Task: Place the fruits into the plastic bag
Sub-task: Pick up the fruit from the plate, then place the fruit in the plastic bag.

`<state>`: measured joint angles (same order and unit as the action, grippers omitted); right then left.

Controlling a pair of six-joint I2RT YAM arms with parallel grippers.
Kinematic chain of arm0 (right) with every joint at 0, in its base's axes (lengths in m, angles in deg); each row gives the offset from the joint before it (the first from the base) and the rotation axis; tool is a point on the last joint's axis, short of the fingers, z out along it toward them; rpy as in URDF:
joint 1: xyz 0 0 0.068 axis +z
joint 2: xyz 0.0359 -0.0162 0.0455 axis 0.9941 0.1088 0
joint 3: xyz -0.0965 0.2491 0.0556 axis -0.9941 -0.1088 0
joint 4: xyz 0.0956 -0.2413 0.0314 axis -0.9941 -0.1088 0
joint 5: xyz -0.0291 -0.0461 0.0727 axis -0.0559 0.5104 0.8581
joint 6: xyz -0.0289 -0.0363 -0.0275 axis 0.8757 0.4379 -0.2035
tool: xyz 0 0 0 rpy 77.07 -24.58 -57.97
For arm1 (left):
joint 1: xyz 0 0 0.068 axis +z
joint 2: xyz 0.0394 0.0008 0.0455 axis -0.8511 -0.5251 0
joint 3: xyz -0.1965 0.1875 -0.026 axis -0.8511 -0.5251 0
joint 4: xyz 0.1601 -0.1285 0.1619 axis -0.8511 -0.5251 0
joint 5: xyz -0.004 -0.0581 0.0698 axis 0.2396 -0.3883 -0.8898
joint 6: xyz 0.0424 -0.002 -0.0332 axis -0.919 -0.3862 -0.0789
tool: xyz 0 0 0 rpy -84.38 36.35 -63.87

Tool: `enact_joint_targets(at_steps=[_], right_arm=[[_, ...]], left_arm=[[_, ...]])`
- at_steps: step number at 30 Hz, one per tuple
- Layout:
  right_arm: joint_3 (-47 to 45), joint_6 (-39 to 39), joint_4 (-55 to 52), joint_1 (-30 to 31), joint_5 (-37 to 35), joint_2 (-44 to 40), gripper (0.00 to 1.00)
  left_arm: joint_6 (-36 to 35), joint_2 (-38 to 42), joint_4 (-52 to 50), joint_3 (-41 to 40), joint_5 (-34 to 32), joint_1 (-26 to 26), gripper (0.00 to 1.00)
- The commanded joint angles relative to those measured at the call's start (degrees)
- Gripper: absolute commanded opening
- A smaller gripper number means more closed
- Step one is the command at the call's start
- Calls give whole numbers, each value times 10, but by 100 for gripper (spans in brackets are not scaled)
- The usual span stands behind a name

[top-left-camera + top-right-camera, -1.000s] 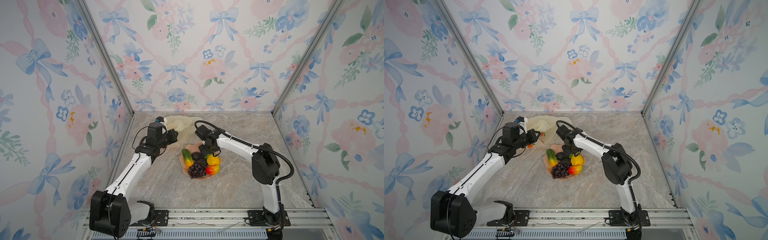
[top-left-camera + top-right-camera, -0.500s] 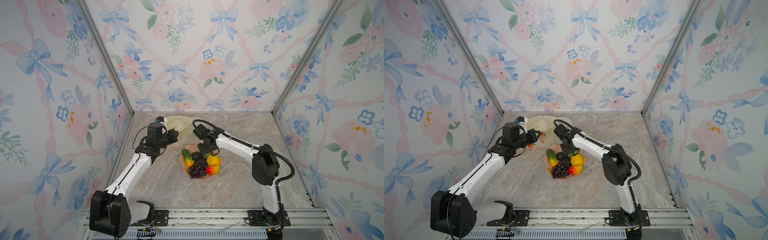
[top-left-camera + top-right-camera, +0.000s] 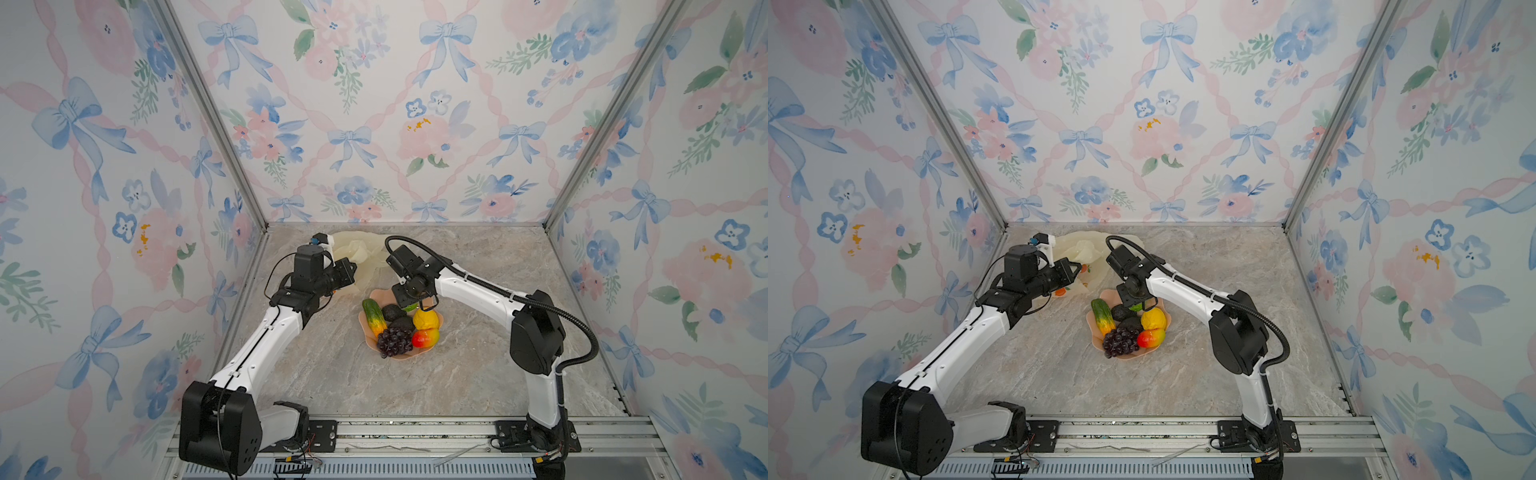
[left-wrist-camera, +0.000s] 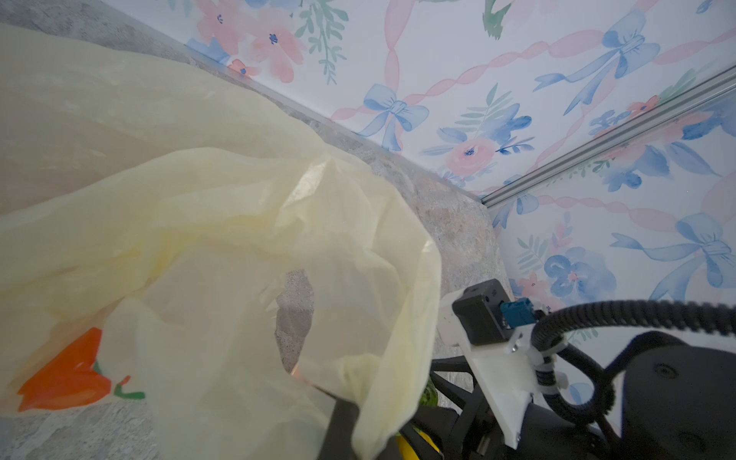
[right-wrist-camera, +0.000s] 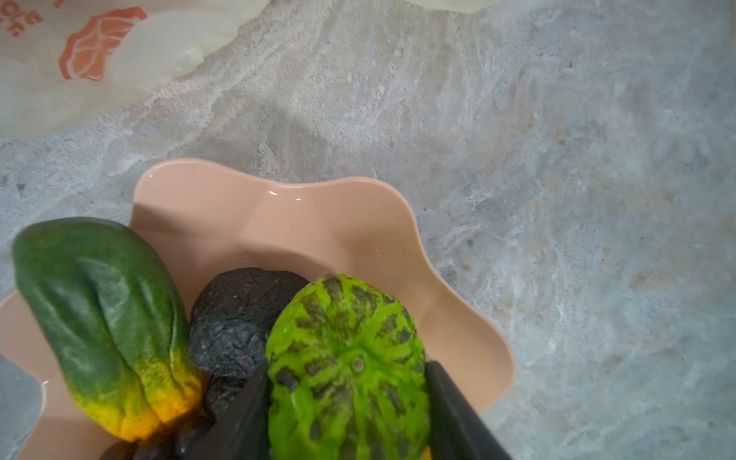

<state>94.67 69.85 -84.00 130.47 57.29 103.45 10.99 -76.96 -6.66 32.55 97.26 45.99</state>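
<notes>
Where the right claw reaches into the pink bowl, its two fingers press the sides of the bumpy green fruit, grasping it. The fruit's longer axis runs along the fingers. Beside it lie a black avocado and the cucumber, whose long axis slants from its green end at the back to its orange end at the front. Lemon, mango and grapes occupy the bowl's near side. The left claw, clenched, pinches the pale-yellow bag by its edge and holds it up off the surface, near the back wall just behind the bowl.
</notes>
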Motion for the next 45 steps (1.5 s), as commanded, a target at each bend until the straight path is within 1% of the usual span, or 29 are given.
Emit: enact_joint_targets(at_steps=[1, 7, 17, 26, 30, 34, 38, 45], right_arm=[[-17, -12, 22, 1, 23, -36, 43], [-45, -29, 56, -10, 62, -58, 42], [-74, -38, 86, -14, 83, -89, 41], [-97, -50, 118, -27, 129, -105, 40], [-120, -70, 147, -43, 168, -120, 40], [-162, -123, 217, -70, 244, -143, 40], [-203, -211, 323, -88, 319, -154, 40], [-224, -314, 452, -93, 370, -142, 40]], left_arm=[[3, 2, 1, -16, 1, 4, 0], [-3, 4, 0, -18, 5, 5, 0], [-7, 10, 1, -21, 6, 4, 0], [-1, 17, 4, -33, 3, 2, 0], [0, 15, 6, -32, 10, 2, 0], [-1, 21, 6, -31, 12, 0, 0], [0, 26, 6, -30, 17, -1, 0], [2, 40, 5, -24, 26, 0, 0]])
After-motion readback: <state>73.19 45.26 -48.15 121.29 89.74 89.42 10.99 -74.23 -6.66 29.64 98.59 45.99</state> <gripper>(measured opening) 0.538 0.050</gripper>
